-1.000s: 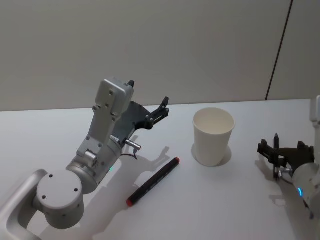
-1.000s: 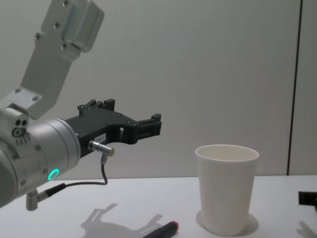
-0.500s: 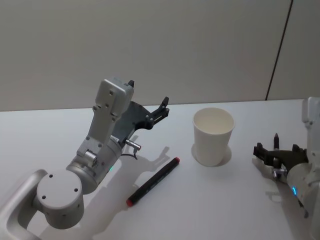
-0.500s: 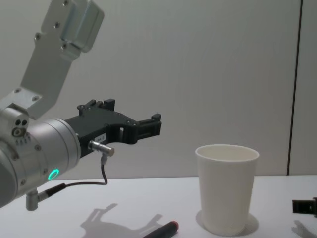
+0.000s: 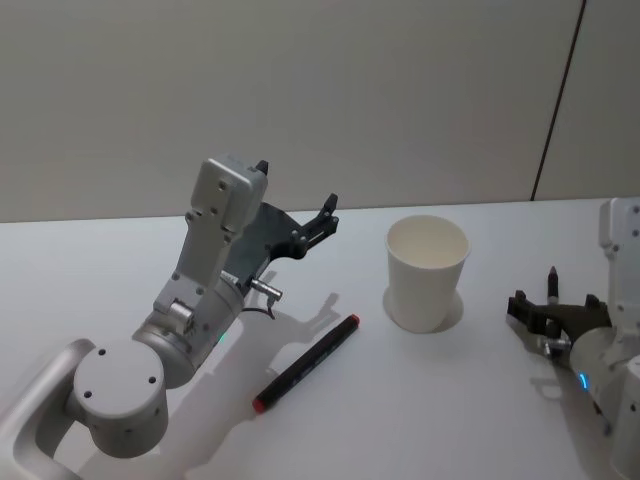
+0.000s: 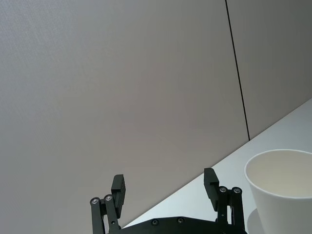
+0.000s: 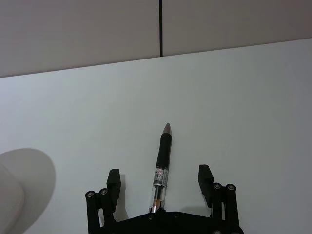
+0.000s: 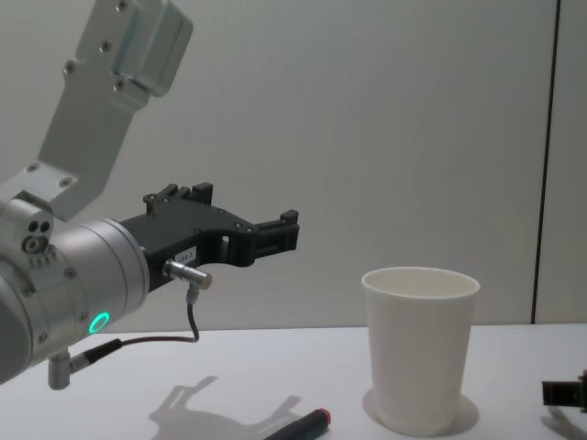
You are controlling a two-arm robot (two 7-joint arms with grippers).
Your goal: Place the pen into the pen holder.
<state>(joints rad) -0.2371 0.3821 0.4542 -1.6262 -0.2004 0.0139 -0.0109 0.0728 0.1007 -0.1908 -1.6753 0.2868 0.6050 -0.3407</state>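
Centrally, upright tapered white pen holder (image 5: 427,270); right gripper (image 7: 159,171) fingers wide, black-gripped pen (image 7: 164,146) between; left gripper (image 6: 164,176) fingers wide, aloft.

Right claw (image 7: 159,174) spread, pen (image 7: 162,163) lying between

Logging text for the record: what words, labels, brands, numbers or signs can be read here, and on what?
Nothing can be quoted.
Pen: print on its clear barrel, too small to read.
Left gripper: white sticker on its body, too blurred to read.
Paper cup: plain, no text.
Marker: no text to be made out.
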